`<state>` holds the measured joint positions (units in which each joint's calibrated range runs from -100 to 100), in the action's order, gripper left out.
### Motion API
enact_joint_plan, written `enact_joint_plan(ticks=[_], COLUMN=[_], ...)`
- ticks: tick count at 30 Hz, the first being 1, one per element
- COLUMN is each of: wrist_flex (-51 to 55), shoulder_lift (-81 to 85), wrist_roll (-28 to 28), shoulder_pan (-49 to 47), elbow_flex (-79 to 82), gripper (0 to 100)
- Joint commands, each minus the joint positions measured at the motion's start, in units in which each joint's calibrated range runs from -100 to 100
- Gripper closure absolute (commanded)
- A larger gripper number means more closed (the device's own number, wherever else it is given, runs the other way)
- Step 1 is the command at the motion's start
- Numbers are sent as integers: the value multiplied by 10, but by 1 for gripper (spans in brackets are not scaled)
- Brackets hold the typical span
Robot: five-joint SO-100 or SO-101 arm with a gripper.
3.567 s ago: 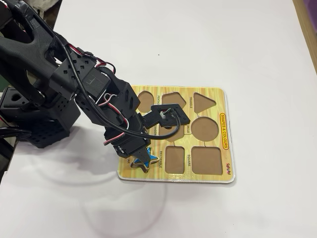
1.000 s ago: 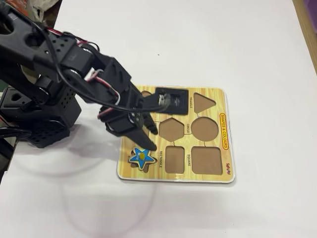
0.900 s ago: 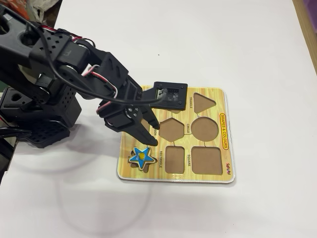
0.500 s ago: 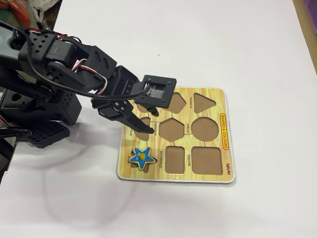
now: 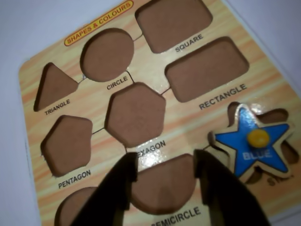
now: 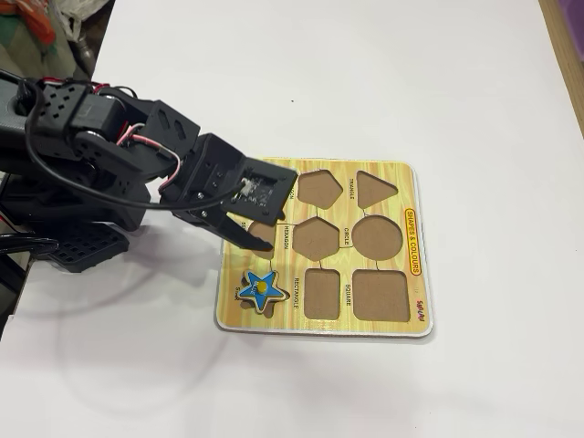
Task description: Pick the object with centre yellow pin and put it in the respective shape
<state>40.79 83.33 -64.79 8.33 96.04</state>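
Note:
The object with centre yellow pin, a blue star [image 5: 251,147] [image 6: 262,289], lies on the yellow puzzle board [image 5: 184,117] [image 6: 365,326] at its near-left corner in the fixed view. It rests slightly askew over the respective shape, the star cut-out [image 5: 278,116], whose brown floor shows past two points. My gripper [image 5: 165,162] [image 6: 255,239] hangs open above the semicircle cut-out [image 5: 162,186], straight up from the star in the fixed view, apart from it. Nothing sits between the fingers [image 5: 123,186].
Hexagon [image 5: 136,113], pentagon [image 5: 68,143], circle, triangle, square and rectangle cut-outs stand unfilled. The arm's black base [image 6: 78,242] sits left of the board on the white table. A wooden edge [image 6: 570,55] runs along the top right.
The gripper let go of the star, which now lies on its cut-out. It has since lifted and moved up the fixed view over the board's left side.

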Motion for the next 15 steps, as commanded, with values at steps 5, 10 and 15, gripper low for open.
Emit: enact_joint_plan(ticks=[5,10,15], wrist_flex=[75,159,204], shoulder_lift=[29,29,30], wrist_roll=[3,3,3], shoulder_pan=[-29,-29,-29], elbow_flex=[31,31,31], gripper=[86,86,86])
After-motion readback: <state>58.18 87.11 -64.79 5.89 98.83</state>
